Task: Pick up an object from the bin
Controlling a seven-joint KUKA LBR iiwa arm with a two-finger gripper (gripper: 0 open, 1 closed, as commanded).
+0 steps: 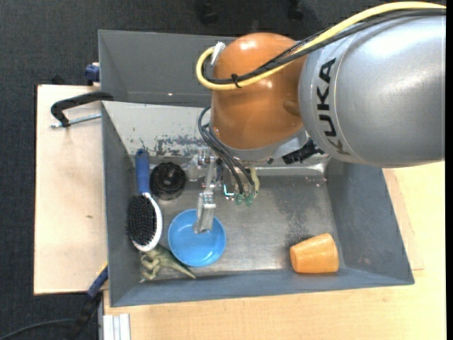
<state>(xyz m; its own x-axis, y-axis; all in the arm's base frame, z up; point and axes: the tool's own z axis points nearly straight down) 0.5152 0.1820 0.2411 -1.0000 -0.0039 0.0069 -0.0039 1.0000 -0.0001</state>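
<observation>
The gripper [205,220] hangs over a shallow round blue bowl [188,246] in the lower-left part of the bin [362,205]. Whether its grip is released or clenched cannot be told. A blue-handled hairbrush [144,223] lies just left of the bowl and a green toy [160,264] sits at its rim. Bare floor runs right to an orange cup [315,253].

The bin [361,197] is plain grey metal, its back wall flecked with dark scuffs. In it are a bright blue dish [212,248], a hairbrush [144,222] with black bristles, white rim and blue handle, a black round cap [168,178], an orange cup [315,253] and an olive-green toy [161,264]. The arm [382,91] is silver with black lettering, its wrist cover [255,91] orange and its cable [199,68] yellow.
</observation>
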